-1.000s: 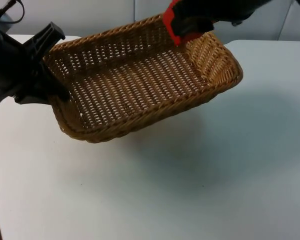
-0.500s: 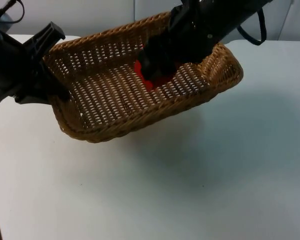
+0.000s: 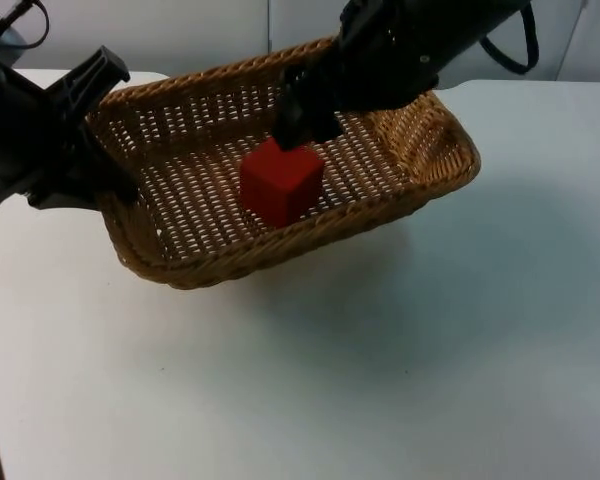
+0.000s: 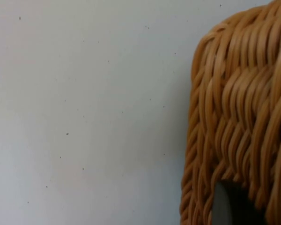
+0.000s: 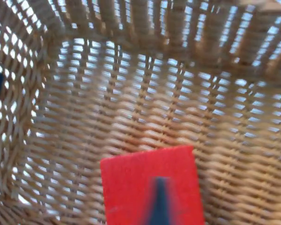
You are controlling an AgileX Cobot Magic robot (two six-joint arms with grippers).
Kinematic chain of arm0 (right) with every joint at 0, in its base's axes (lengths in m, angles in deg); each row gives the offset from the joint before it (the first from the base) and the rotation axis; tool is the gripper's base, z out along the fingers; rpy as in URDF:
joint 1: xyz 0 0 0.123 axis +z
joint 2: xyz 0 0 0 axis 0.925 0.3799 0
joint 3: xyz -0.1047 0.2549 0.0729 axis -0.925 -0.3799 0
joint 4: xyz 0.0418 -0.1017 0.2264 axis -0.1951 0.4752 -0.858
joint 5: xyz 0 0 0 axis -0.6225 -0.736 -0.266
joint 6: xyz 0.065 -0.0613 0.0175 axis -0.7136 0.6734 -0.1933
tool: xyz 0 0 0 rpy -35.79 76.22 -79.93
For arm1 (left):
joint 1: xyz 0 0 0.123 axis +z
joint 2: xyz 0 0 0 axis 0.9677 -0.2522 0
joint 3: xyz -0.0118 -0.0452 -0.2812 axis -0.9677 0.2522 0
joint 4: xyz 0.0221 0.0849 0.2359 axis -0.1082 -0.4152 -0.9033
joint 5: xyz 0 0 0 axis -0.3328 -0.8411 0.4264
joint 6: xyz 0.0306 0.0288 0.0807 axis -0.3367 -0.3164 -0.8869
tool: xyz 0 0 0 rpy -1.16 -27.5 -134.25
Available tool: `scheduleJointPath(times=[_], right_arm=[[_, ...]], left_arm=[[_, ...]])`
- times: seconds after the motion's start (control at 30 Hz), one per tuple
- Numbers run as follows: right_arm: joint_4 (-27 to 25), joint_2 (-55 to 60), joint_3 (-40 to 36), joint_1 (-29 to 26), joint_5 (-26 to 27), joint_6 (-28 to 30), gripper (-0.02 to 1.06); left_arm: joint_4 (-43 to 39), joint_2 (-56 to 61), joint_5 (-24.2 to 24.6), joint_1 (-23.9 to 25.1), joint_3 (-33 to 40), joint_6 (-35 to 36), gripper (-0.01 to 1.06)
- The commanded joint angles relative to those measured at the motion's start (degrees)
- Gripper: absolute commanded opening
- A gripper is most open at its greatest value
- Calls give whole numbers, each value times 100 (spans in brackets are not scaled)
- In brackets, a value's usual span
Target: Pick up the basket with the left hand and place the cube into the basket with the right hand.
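Note:
The brown wicker basket hangs tilted above the table, casting a shadow on it. My left gripper is shut on its left rim; the weave of that rim rises beside a dark fingertip in the left wrist view. A red cube lies on the basket floor near the middle. My right gripper hovers open just above and behind the cube, inside the basket. The right wrist view looks down at the cube on the woven floor, with a dark fingertip in front of it and the basket wall beyond.
The white table stretches under and in front of the basket. A grey partition wall closes off the far side.
My right gripper came down into the basket with the cube and let it go; the cube now rests on the basket floor. The basket's right end sank a little. The left arm held still.

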Motion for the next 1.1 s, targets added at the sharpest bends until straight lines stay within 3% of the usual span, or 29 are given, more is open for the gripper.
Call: scheduleJointPath(times=[0.0,0.03,0.07,0.1,0.17,0.2,0.23,0.3,0.33,0.53,0.77,1.07], right_arm=[[458,-346,29,-116,149,-681,29],[458,-346,29,-116,149,-681,29],[847,-451,18,-205,149,-1089,11],[1232,-566,9,-320,106,-1684,0],[2382,-775,-2,-559,-205,-2661,0],[2382,-775,-2,-559,-205,-2661,0],[2996,-982,-2,-827,-484,-3146,0],[3327,-1276,-2,-1272,-780,-3271,0],[3327,-1276,-2,-1272,-780,-3271,0],[2913,-2070,-2,-2685,-782,-3299,0],[2890,-2170,-2,-2841,-830,-2951,0],[2154,-2170,-2,-2827,-851,-2260,0]], left_arm=[[198,87,108,-3,-36,7,0],[198,87,108,-3,-36,7,0],[198,87,108,-3,-36,7,0],[198,87,108,-3,-36,7,0],[198,87,108,-3,-36,7,0],[198,87,108,-3,-36,7,0],[198,87,108,-3,-36,7,0],[198,87,108,-3,-36,7,0],[198,87,108,-3,-36,7,0],[198,87,108,-3,-36,7,0],[222,87,108,-3,-36,7,0],[221,58,-67,-39,-36,-48,0]])
